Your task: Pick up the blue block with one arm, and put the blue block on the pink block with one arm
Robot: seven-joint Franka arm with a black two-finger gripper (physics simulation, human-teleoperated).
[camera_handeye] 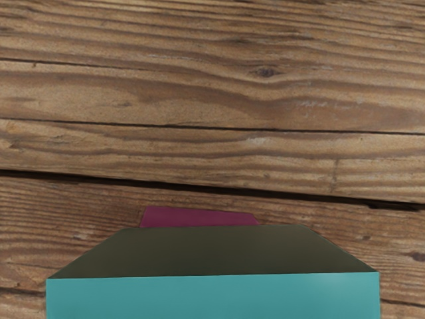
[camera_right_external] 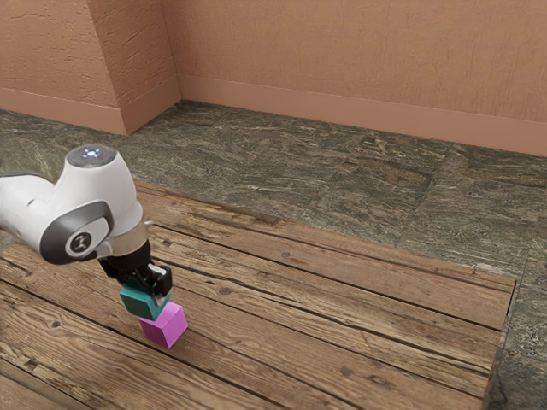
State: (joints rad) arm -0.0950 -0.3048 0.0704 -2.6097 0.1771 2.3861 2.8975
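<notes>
blue block (camera_handeye: 212,299) just under the hand, pinched in gripper (camera_right_external: 147,289) | pink block (camera_right_external: 164,325) directly beneath, one edge peeking past | contact unclear | likely next: straight down, then release | wooden table (camera_right_external: 359,333)

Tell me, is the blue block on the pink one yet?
Not yet, apparently: the blue block is still above the pink block, gripped by the tool.
</notes>
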